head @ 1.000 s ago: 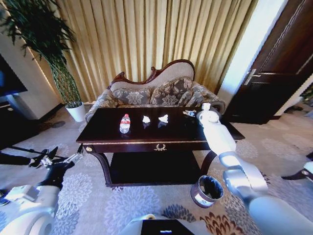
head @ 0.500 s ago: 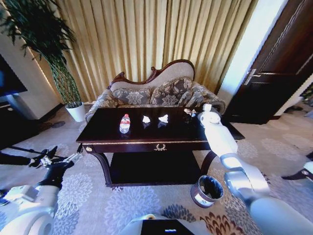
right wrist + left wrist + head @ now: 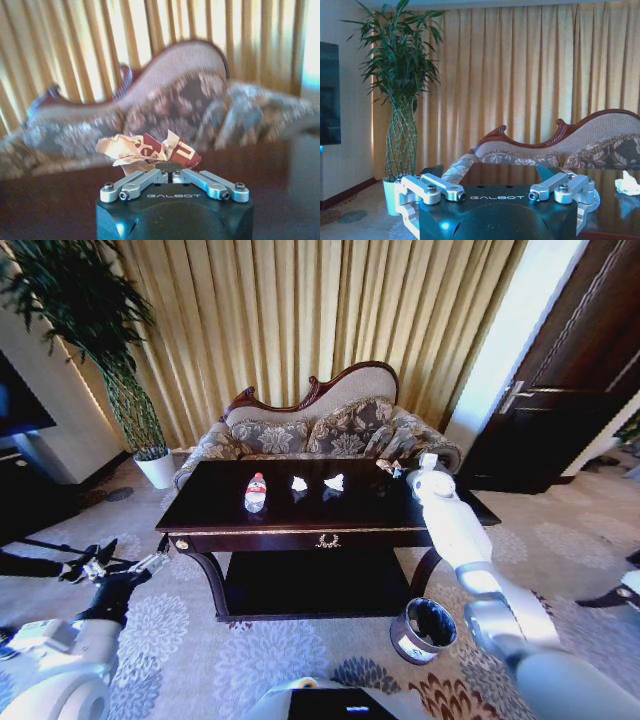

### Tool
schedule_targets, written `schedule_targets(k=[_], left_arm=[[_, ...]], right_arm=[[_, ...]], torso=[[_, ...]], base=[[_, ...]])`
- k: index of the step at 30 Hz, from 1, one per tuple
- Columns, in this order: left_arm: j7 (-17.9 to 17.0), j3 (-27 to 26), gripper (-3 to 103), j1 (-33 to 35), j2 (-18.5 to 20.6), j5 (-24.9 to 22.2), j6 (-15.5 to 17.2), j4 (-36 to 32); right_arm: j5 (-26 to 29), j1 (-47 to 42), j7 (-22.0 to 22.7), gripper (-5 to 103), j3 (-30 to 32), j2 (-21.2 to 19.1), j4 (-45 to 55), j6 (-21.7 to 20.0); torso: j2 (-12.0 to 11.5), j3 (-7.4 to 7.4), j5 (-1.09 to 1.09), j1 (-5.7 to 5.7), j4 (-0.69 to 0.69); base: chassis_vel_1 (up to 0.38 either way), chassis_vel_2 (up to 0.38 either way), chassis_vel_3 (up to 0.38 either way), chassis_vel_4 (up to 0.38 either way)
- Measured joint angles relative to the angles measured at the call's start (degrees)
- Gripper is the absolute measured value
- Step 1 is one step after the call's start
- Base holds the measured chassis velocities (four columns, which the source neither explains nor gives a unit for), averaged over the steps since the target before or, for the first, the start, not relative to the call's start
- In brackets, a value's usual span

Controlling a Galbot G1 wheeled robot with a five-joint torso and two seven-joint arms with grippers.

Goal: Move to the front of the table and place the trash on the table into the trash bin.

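The dark-brown table [image 3: 210, 510] stands in front of me. On it lie a small clear bottle [image 3: 256, 490] with a red-and-white label and two white paper wads [image 3: 299, 483] [image 3: 334, 481]. My right gripper [image 3: 388, 468] [image 3: 169, 173] is over the table's back right part, shut on a crumpled red-and-tan wrapper [image 3: 150, 149] [image 3: 384, 466]. The round dark trash bin [image 3: 422, 630] stands on the carpet by the table's front right leg. My left gripper [image 3: 128, 566] [image 3: 490, 172] hangs open and empty, above table height at the table's left. One paper wad [image 3: 627, 183] also shows in the left wrist view.
A patterned sofa [image 3: 320, 430] stands close behind the table, with curtains behind it. A tall plant in a white pot [image 3: 155, 468] is at the back left. A dark door [image 3: 560, 390] is at the right. Open carpet [image 3: 250, 660] lies before the table.
My right arm has shifted a little to the right and back over the table, now shut on the wrapper. The left arm and the other trash have not moved.
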Motion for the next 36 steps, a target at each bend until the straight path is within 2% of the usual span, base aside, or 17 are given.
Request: schedule_targets(k=[3,6,8,11,15,18,20,22,28,36], left_arm=[[-0.03,0.08,100,-0.10,0.01,0.00,-0.01,0.00],[-0.09,0.09,100,-0.14,-0.03,0.00,-0.24,0.00],[-0.09,0.10,100,-0.15,-0.04,0.00,-0.28,0.00],[-0.38,1.00,100,-0.61,-0.02,-0.10,-0.36,0.00],[-0.95,2.82,100,-1.41,0.32,-0.10,-0.10,0.01],[-1.07,4.14,100,-1.95,0.78,0.05,0.08,0.00],[-1.10,4.36,100,-2.03,0.84,0.08,0.09,0.01],[-1.09,5.03,100,-2.21,1.05,0.10,0.14,0.01],[-1.06,5.17,100,-2.33,1.74,-0.20,0.11,0.01],[-1.03,4.80,100,-2.57,1.98,-1.39,-0.19,0.17]], right_arm=[[1.07,-1.90,-0.07,0,0.83,-0.68,4.72,1.45],[3.79,-6.96,-0.52,0,2.93,-2.17,14.62,2.95],[4.47,-7.97,-0.58,0,3.30,-2.45,16.39,3.01],[7.21,-17.05,-0.85,0,6.11,-4.45,28.41,3.20],[5.39,-24.58,-1.43,0,8.53,-6.26,35.54,4.48],[1.19,-30.93,-1.89,0,11.43,-7.25,41.02,5.85],[0.50,-32.27,-2.05,0,12.11,-7.33,42.03,6.14],[-0.50,-37.15,-2.05,0,14.82,-7.35,45.71,6.69],[0.38,-47.00,-0.80,0,19.69,-7.44,53.42,6.87],[-0.40,-54.05,-0.05,0,23.29,-5.24,59.10,6.87]], torso=[[0.00,0.00,-0.01,0.00,0.00],[0.00,0.00,0.01,0.01,0.00],[0.00,0.00,0.00,0.01,0.00],[0.01,0.00,0.01,0.00,0.01],[0.00,-0.01,0.01,0.00,-0.03],[0.00,-0.01,0.01,0.00,0.00],[0.00,0.00,0.00,0.00,0.00],[0.00,0.00,0.00,0.00,0.00],[0.01,-0.01,0.00,0.00,-0.02],[0.01,0.00,0.00,0.00,0.00]], base=[[0.000,0.000,0.000,0.000],[0.000,0.000,0.000,0.000],[0.000,0.000,0.000,0.000],[0.000,0.000,0.000,0.000],[0.000,0.000,0.000,0.000],[0.000,0.000,0.000,0.000],[0.000,0.000,0.000,0.000],[0.000,0.000,0.000,0.000],[0.000,0.000,0.000,0.000],[0.000,0.000,0.000,0.000]])
